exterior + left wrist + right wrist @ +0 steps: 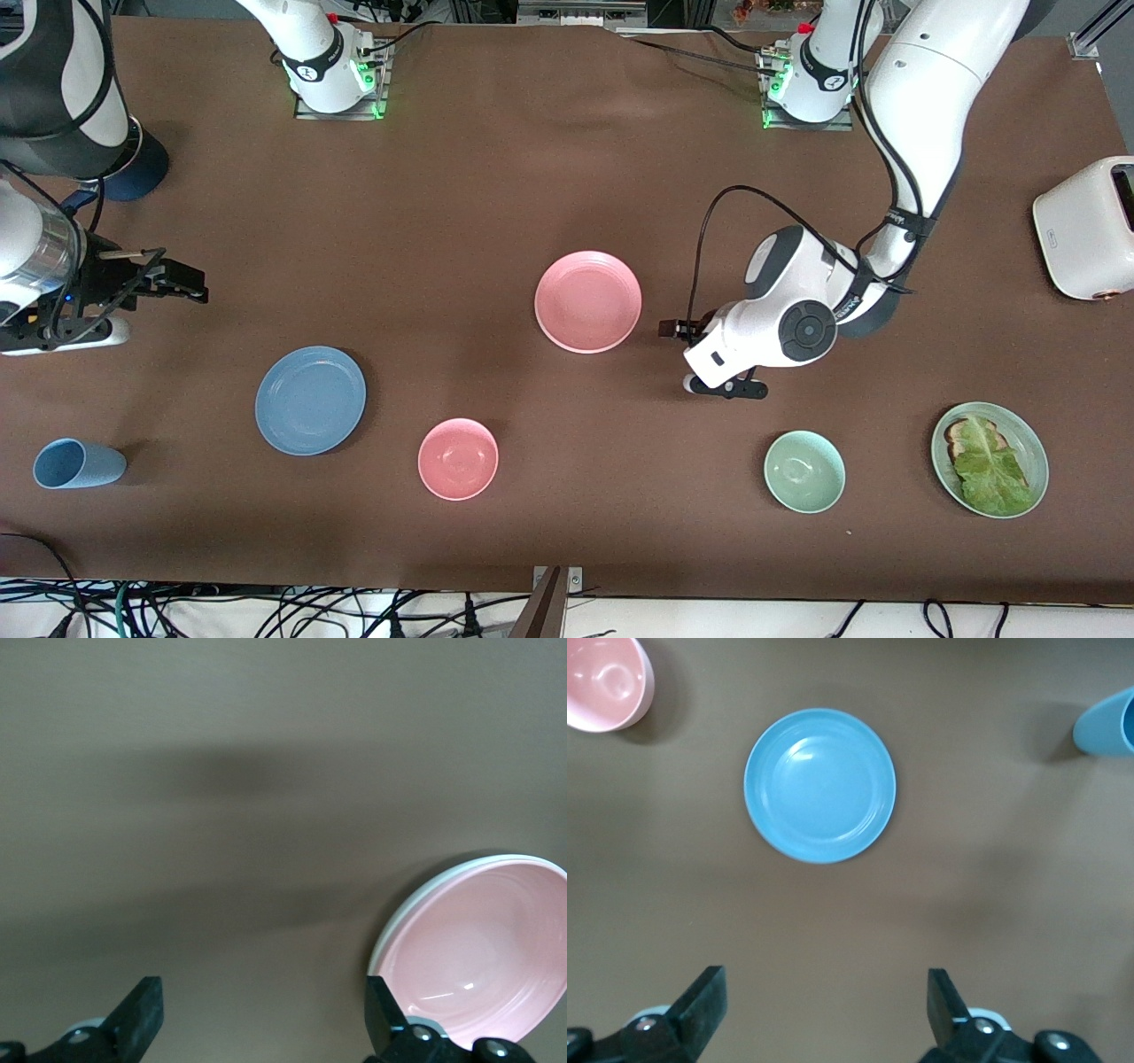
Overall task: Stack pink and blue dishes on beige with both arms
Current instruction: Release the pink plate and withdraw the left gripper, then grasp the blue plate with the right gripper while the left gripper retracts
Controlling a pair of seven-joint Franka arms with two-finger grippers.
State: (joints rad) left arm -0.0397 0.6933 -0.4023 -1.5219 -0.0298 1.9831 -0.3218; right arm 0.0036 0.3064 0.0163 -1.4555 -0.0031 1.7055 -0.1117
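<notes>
A flat round matte pink plate [588,300] sits at the middle of the brown bench [496,195], stacked on a pale plate of which only a thin rim [416,906] shows beneath it in the left wrist view. The left arm's black two-finger pincer [675,330] hangs low just beside that stack, toward the left arm's end of the bench, its fingers [142,1014] spread wide and grasping nothing.

The flat round matte blue plate [310,400] lies alone nearer the front edge, toward the right arm's end, well apart from the stack. The right arm's black pincer [182,282] waits in the air over bare bench near that end, released and empty; its wrist view looks down on the blue plate [820,785].

Along the front edge, from the right arm's end, stand a light blue cup lying on its side [78,463], a small deep pink bowl [458,458], a small pale green bowl [804,471] and a pale green plate with lettuce on toast [1032,439]. A white toaster [1085,229] sits at the edge of the left arm's end.
</notes>
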